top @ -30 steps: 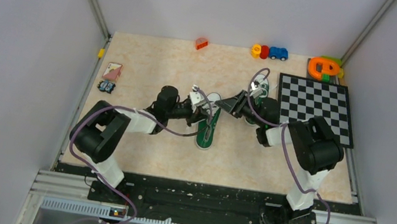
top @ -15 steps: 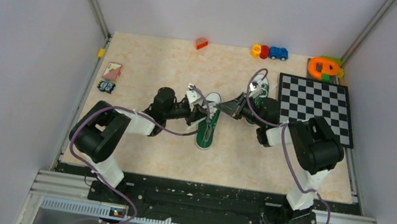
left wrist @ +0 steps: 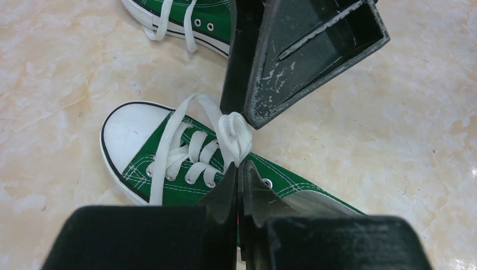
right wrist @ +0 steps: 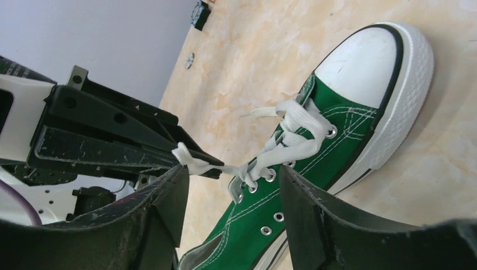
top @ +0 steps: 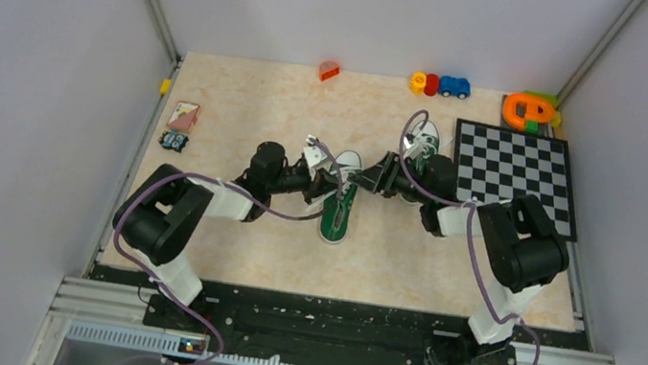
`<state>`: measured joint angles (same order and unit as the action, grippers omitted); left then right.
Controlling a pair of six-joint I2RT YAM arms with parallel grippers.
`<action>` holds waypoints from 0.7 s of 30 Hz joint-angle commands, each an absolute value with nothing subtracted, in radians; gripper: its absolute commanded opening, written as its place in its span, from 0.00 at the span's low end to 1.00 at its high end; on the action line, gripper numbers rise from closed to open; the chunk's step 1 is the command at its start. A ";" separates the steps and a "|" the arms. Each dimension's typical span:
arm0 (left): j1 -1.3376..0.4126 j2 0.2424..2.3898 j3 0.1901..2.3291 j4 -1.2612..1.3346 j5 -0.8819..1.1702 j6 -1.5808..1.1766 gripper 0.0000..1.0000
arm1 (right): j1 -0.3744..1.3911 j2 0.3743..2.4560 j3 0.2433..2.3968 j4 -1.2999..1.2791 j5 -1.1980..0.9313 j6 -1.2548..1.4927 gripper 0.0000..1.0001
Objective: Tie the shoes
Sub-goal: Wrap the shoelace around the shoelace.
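Observation:
A green shoe (top: 338, 212) with a white toe cap (left wrist: 130, 135) lies mid-table, its white laces (left wrist: 191, 154) loose. My left gripper (left wrist: 239, 167) is shut on a bunched piece of lace (left wrist: 235, 134) above the shoe's tongue. My right gripper (right wrist: 230, 191) stands open just across from it, its fingers (right wrist: 306, 214) either side of the taut lace (right wrist: 225, 167) without closing on it. In the top view the grippers meet over the shoe, left gripper (top: 335, 184) and right gripper (top: 367, 181). The second green shoe (top: 423, 145) sits behind the right arm, partly hidden.
A black-and-white checkerboard (top: 515, 177) lies at the right. Toy blocks (top: 439, 85), an orange and green toy (top: 530, 110) and an orange piece (top: 328, 71) line the back edge. A card (top: 183, 115) and a small dark object (top: 173, 141) sit at the left.
My right gripper has barely moved, still by the lace at the left gripper's tips; its jaws stand open now. The left gripper has kept its hold, barely shifting.

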<state>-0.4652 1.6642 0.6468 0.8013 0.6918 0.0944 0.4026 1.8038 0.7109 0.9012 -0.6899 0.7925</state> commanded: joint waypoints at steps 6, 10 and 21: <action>-0.457 1.635 0.658 0.850 0.703 0.081 0.00 | 0.377 1.844 0.820 0.833 -0.638 0.825 0.66; -0.456 1.635 0.656 0.851 0.700 0.080 0.00 | 0.339 1.820 0.815 0.770 -0.599 0.837 0.66; -0.455 1.637 0.660 0.848 0.701 0.075 0.00 | 0.323 1.907 1.001 0.560 -0.672 0.741 0.62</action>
<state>-0.4595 1.6642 0.6468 0.8013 0.6914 0.0845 0.3260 1.8782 0.9054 0.6437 -0.6346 0.7944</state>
